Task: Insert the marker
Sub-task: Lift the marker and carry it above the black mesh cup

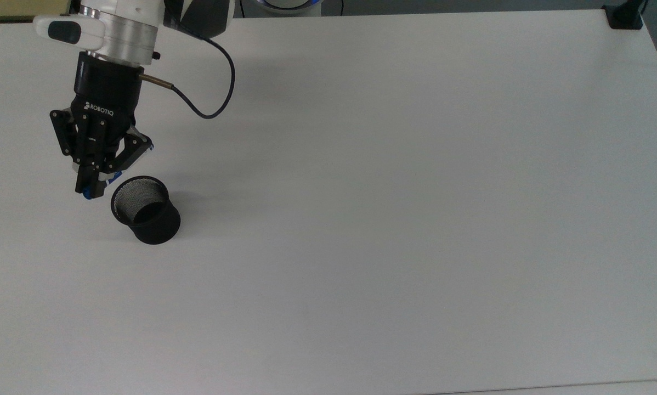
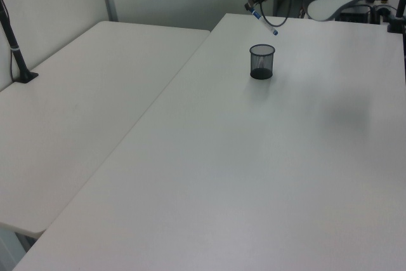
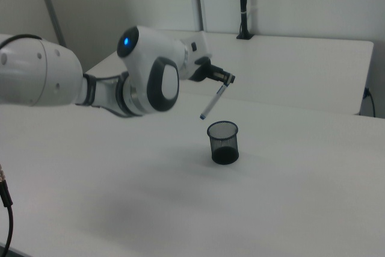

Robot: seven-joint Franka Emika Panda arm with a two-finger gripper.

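Holding the marker [image 3: 212,102] in mid-air, my gripper [image 3: 227,79] is clamped on its upper end — its long axis slants down toward the mesh cup [image 3: 223,142], lower tip just above the rim.

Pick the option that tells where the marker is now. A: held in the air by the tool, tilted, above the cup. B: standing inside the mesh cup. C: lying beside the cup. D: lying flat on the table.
A: the tool grips the marker, tilted in the air above the mesh cup.
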